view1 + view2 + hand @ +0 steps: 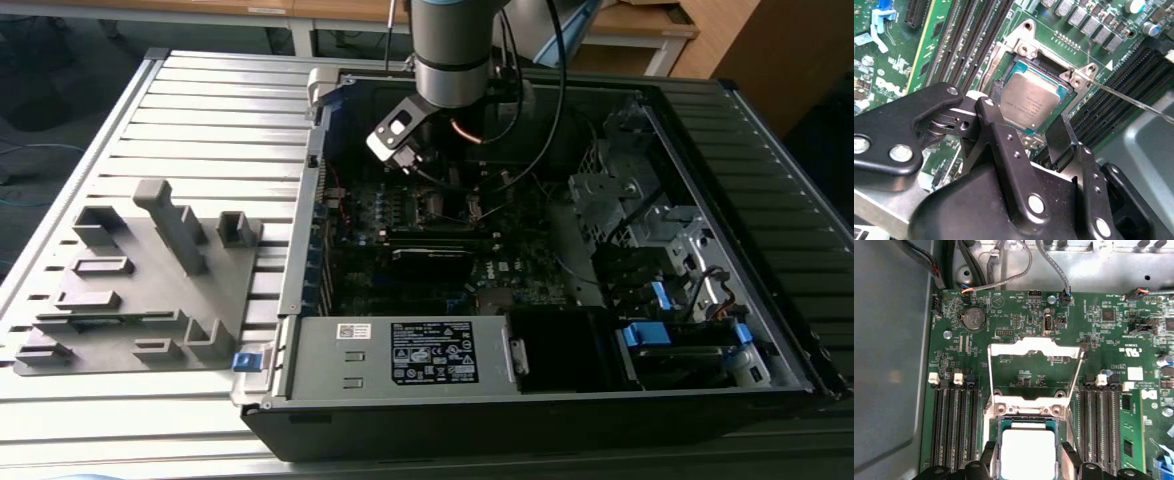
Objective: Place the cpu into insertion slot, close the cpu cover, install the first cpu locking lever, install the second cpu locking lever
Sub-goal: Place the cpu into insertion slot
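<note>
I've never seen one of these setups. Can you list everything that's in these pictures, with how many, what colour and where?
table: one, grey ribbed metal, under everything
computer case: one, black, lying open on the table
holder tray: one, grey, beside the case on the exterior view's left
power supply box: one, silver with a black label, in the case
motherboard: one, green, inside the case
insertion slot: one, silver-rimmed, mid-board
memory slots: two banks, black, flanking the insertion slot
cpu cover: one, silver, standing open
cpu: one, grey-topped, at the insertion slot
robot arm: one, grey, reaching into the case
gripper: one, black, at the cpu
</note>
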Controlling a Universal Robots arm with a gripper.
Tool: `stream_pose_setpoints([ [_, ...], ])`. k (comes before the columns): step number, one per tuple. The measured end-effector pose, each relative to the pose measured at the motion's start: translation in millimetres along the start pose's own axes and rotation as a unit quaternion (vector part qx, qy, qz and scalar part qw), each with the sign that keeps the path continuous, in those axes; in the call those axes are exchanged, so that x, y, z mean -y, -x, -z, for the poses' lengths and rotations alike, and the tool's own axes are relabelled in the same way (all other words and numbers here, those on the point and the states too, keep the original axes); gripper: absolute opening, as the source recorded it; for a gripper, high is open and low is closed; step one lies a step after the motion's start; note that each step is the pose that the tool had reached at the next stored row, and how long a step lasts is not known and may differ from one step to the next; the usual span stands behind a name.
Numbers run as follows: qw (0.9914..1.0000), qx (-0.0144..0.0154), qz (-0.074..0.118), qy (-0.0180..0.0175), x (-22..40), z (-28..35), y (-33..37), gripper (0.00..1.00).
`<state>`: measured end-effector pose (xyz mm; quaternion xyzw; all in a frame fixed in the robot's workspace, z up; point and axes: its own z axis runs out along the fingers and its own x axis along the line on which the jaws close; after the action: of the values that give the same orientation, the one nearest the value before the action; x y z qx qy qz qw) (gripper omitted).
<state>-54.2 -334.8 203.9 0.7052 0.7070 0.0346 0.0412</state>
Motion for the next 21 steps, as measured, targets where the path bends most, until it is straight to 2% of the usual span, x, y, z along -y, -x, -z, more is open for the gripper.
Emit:
stream_pose_setpoints([
  [3, 1.0, 0.0, 0.0, 0.0, -0.3, 3.1, 0.0, 0.62],
  [16, 1.0, 0.0, 0.0, 0.0, -0.4, 3.9, 0.0, 0.62],
  [18, 1.0, 0.0, 0.0, 0.0, -0.4, 3.9, 0.0, 0.6],
  [20, 1.0, -0.0001, 0.0, 0.0, -0.4, 4.0, 0.0, 0.47],
  [21, 1.0, 0.0, 0.0, 0.0, -0.5, 4.1, 0.0, 0.47],
])
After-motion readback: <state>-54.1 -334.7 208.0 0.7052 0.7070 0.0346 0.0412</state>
